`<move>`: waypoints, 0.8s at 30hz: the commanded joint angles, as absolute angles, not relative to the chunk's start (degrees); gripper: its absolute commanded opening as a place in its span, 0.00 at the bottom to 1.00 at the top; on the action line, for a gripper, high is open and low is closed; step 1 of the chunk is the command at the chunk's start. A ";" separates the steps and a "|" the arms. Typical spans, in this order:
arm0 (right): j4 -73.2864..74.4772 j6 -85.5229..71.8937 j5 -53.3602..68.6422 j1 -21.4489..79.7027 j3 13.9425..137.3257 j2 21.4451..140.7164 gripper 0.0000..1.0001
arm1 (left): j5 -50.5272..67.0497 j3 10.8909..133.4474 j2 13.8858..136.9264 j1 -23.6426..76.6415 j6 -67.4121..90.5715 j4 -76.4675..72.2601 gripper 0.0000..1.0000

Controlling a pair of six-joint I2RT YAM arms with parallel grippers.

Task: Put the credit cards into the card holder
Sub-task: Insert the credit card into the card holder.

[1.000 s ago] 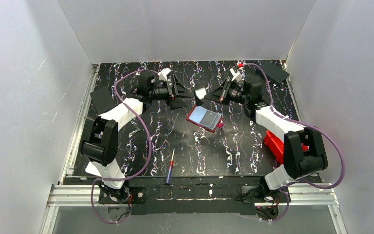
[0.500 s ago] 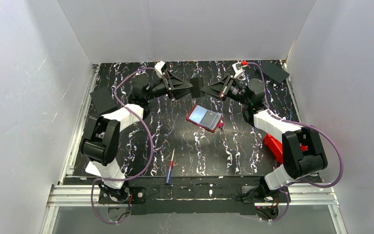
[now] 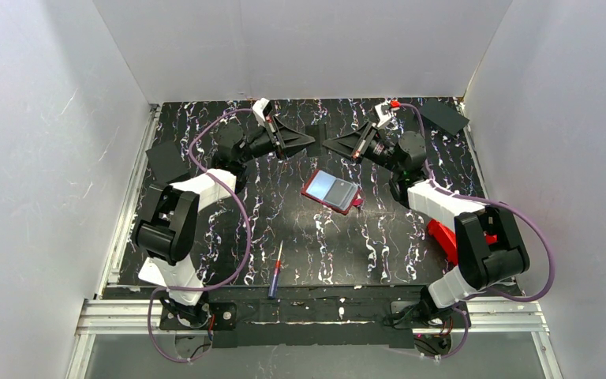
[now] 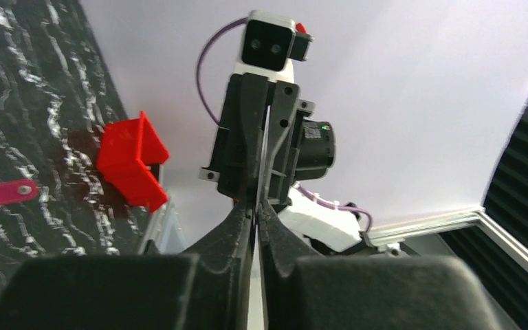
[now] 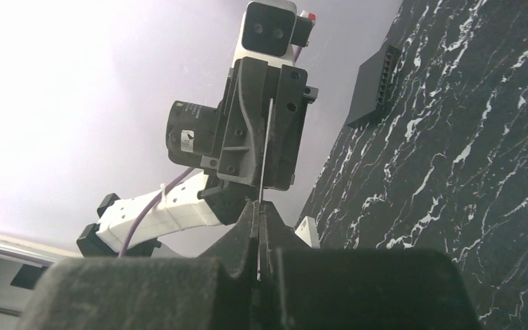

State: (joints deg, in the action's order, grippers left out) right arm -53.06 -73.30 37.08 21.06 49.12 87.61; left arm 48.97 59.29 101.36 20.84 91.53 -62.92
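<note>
One of the credit cards (image 4: 264, 148) shows edge-on as a thin pale line held between both grippers, which meet tip to tip above the back middle of the table. My left gripper (image 3: 312, 142) (image 4: 256, 213) is shut on one end of it. My right gripper (image 3: 325, 145) (image 5: 258, 206) is shut on the other end, the credit card (image 5: 266, 148) rising from its tips. Below them the red card holder (image 3: 352, 204) lies open on the table with a bluish card (image 3: 330, 186) on it.
A red plastic bin (image 3: 444, 234) (image 4: 132, 161) sits by the right arm. Black flat squares lie at the left edge (image 3: 166, 162) and back right corner (image 3: 446, 116) (image 5: 378, 86). A pen-like tool (image 3: 274, 271) lies near the front edge.
My left gripper, open a second ago, swung toward the back and closed on the card held by the right gripper. The right gripper also shifted back and levelled the card edge-on.
</note>
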 commanded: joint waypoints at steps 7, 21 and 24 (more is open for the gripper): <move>-8.37 -36.27 26.52 19.02 55.62 83.88 0.70 | 54.01 72.15 99.81 17.74 38.49 -6.90 0.00; 11.17 -25.10 31.13 12.98 59.09 98.64 0.64 | 52.70 110.89 127.11 19.79 4.54 43.26 0.00; 8.87 -25.82 30.71 12.83 59.56 101.35 0.63 | 54.17 112.11 129.60 20.55 5.65 41.57 0.00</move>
